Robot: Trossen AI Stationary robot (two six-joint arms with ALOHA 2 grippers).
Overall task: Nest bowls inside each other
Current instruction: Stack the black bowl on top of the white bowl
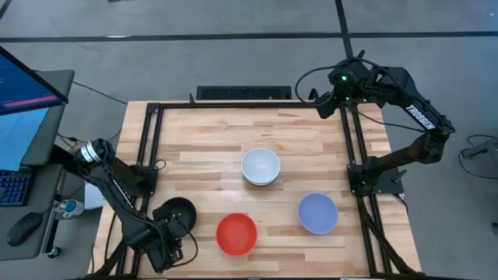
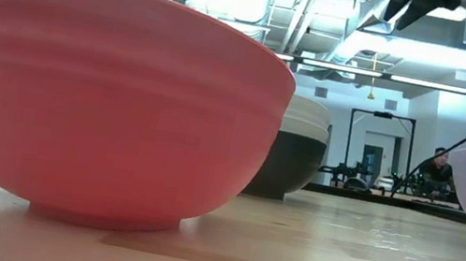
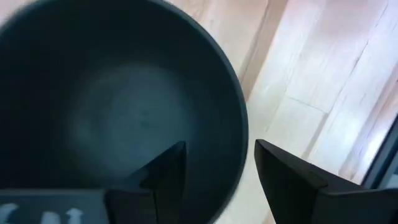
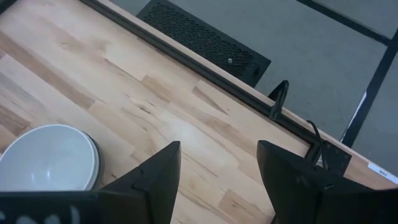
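A black bowl (image 1: 177,210) sits on its base near the table's front left corner. My left gripper (image 3: 221,146) is open and hangs over the bowl's near rim (image 3: 239,155). One finger (image 3: 168,174) is inside the bowl and the other (image 3: 286,180) is outside. A stack of white bowls (image 1: 261,166) is nested in a second black bowl (image 2: 289,164) at mid-table. The red bowl (image 1: 236,233) and the lavender bowl (image 1: 317,213) stand alone near the front edge. My right gripper (image 4: 217,146) is open and waits high over the far right corner (image 1: 320,105).
A black metal frame (image 1: 152,155) borders the tabletop on the left, far and right sides. A monitor and keyboard (image 1: 15,117) stand off the table's left. Bare wood lies between the stack and the far rail. A person sits far back in the room (image 2: 438,170).
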